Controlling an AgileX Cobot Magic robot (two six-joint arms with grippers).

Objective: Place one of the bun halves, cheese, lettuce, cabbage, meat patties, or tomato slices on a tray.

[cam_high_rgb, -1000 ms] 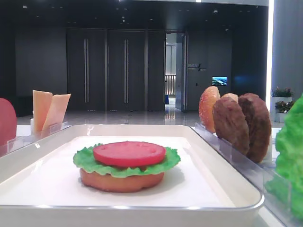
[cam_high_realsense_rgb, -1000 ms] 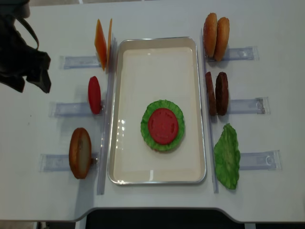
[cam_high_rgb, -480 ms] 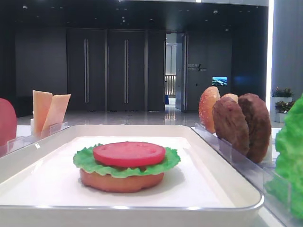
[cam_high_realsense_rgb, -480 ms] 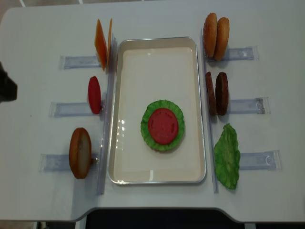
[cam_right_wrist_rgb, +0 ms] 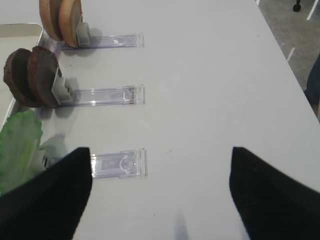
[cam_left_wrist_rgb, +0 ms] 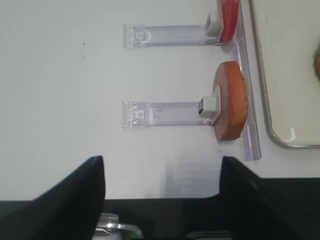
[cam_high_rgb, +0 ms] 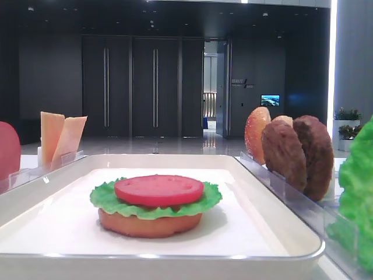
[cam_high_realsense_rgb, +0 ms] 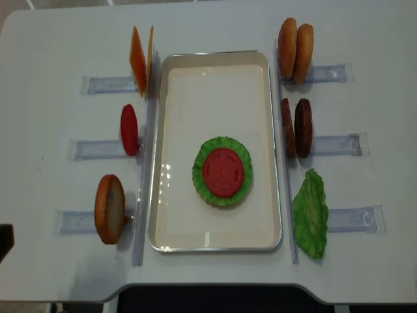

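On the white tray (cam_high_realsense_rgb: 215,57) lies a stack: a flat bun half (cam_high_rgb: 148,224), a lettuce leaf (cam_high_rgb: 105,197) and a tomato slice (cam_high_realsense_rgb: 223,171) on top. Left of the tray, cheese (cam_high_realsense_rgb: 139,59), one tomato slice (cam_high_realsense_rgb: 129,129) and a bun half (cam_high_realsense_rgb: 109,208) stand in racks. On the right stand two bun halves (cam_high_realsense_rgb: 294,49), two meat patties (cam_high_realsense_rgb: 296,128) and a lettuce leaf (cam_high_realsense_rgb: 310,212). My left gripper (cam_left_wrist_rgb: 162,200) is open and empty over the table's front edge, left of the bun half (cam_left_wrist_rgb: 231,107). My right gripper (cam_right_wrist_rgb: 160,195) is open and empty, right of the lettuce (cam_right_wrist_rgb: 17,147). No cabbage shows.
Clear plastic holder racks (cam_high_realsense_rgb: 342,145) stick out from both long sides of the tray. One rack (cam_right_wrist_rgb: 117,164) lies just ahead of my right gripper's left finger. The table's front edge (cam_high_realsense_rgb: 215,287) is close below the tray. A dark bit of the left arm (cam_high_realsense_rgb: 4,240) shows at the overhead view's left edge.
The left arm has drawn back from the table's far left toward its near left corner and is almost out of the overhead view. Nothing on the tray or racks moved.
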